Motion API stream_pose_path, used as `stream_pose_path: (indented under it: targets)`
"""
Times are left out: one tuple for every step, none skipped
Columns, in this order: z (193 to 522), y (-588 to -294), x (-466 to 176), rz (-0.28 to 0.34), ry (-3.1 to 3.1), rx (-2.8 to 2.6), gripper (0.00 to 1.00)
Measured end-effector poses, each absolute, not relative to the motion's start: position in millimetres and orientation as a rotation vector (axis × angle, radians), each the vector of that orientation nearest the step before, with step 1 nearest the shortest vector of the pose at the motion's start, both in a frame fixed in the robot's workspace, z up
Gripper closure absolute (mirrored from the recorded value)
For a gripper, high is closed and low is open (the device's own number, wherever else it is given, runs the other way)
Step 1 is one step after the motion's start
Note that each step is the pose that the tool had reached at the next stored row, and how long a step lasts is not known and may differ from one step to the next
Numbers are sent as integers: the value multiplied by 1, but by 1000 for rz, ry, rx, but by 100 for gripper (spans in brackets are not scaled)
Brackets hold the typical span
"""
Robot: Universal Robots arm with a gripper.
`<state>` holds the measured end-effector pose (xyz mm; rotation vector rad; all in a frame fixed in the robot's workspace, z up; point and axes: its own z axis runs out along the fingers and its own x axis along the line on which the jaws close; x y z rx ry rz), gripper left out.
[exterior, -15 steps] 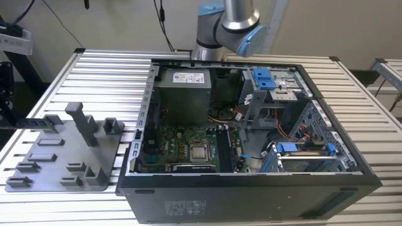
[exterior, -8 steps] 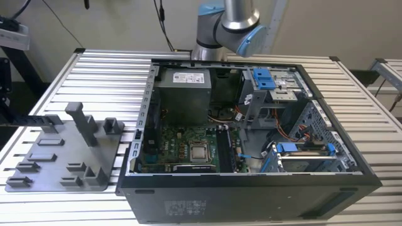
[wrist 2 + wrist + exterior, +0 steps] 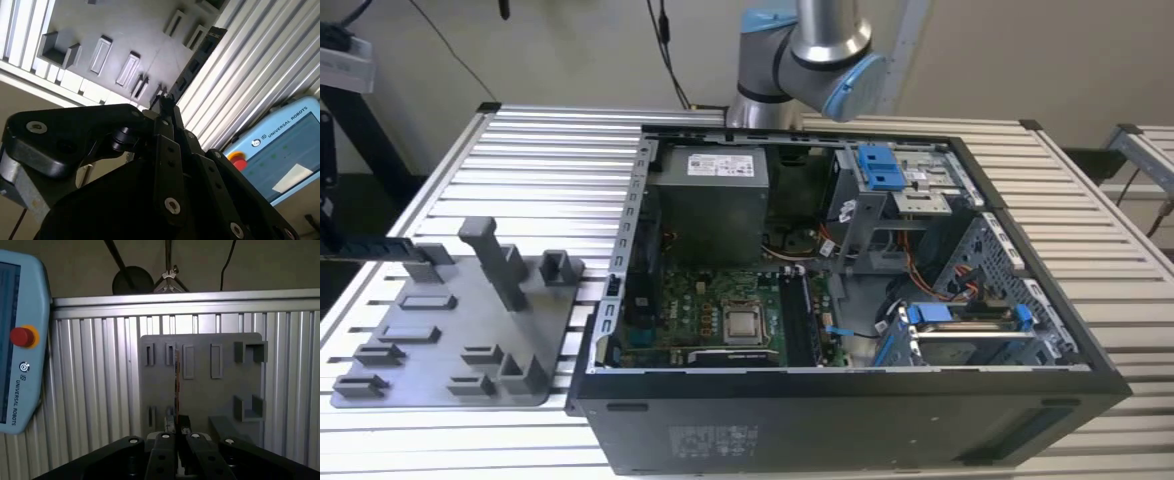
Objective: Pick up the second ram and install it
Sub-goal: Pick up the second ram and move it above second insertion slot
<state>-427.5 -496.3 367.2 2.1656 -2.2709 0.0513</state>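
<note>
My gripper [image 3: 176,434] is shut on the second ram [image 3: 176,385], a thin dark stick that the first wrist view shows edge-on. The stick reaches out from the fingertips [image 3: 164,102] over the grey holder plate [image 3: 200,395]. In the second wrist view the ram [image 3: 197,60] runs as a dark strip across the plate's edge and the ribbed table. In the exterior view the ram [image 3: 374,250] shows as a dark bar at the far left, level above the holder plate [image 3: 454,340]. The open computer case [image 3: 854,280] lies at the exterior view's right, with memory slots [image 3: 798,320] beside the silver processor [image 3: 744,325].
Upright grey blocks [image 3: 494,260] stand on the holder plate. A blue teach pendant [image 3: 20,340] lies on the ribbed table beside the plate. Inside the case are a power supply [image 3: 707,200], blue drive brackets [image 3: 887,170] and loose cables. The arm's base [image 3: 801,50] is behind the case.
</note>
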Motion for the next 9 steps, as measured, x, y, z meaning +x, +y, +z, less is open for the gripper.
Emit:
stream_pose_path:
  targets:
    - [368,-496,-427,51,-2271,2165,85]
    - [370,-496,-428,51,-2272,2165,85]
    - [371,-496,-428,51,-2272,2165,85]
    - [373,-496,-428,51,-2272,2164,85]
    - [374,-496,-428,51,-2273,2164,85]
    - [375,-496,-428,51,-2273,2163,85]
    - [377,-496,-428,51,-2273,2163,85]
    - [378,-496,-428,51,-2274,2163,85]
    - [380,-496,-428,51,-2274,2162,85]
